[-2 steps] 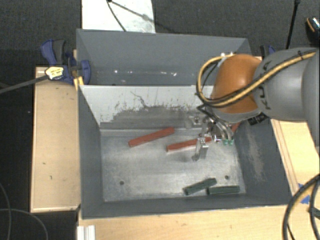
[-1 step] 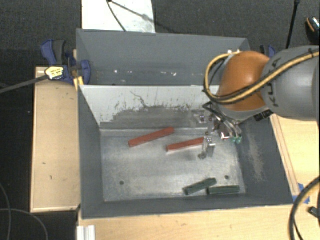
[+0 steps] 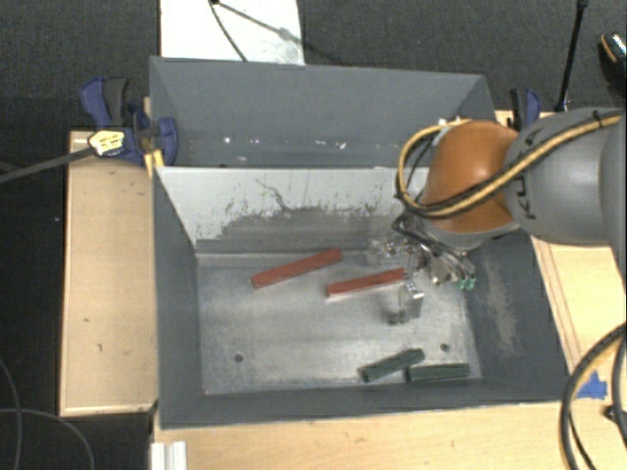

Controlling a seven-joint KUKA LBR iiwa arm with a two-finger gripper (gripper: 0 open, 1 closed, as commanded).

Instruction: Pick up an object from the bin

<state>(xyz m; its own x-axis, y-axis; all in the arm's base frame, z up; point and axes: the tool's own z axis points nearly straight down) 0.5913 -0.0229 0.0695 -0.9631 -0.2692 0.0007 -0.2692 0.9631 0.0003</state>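
Red bar [image 3: 359, 285], rt end behind gripper [image 3: 409, 299]

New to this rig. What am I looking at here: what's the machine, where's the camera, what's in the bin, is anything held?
One camera looks down on a grey metal bin from above and slightly to one side. The grey arm entering from the right is a seven-joint robot arm. The orange cover and the cables are part of its wrist. At its tip is the gripper, low inside the bin.

Four loose things lie on the bin floor. The left red bar is near the middle. The right red bar has its right end at the gripper. The left green bar and right green bar lie by the front wall.

I can't tell from this view whether anything is held.
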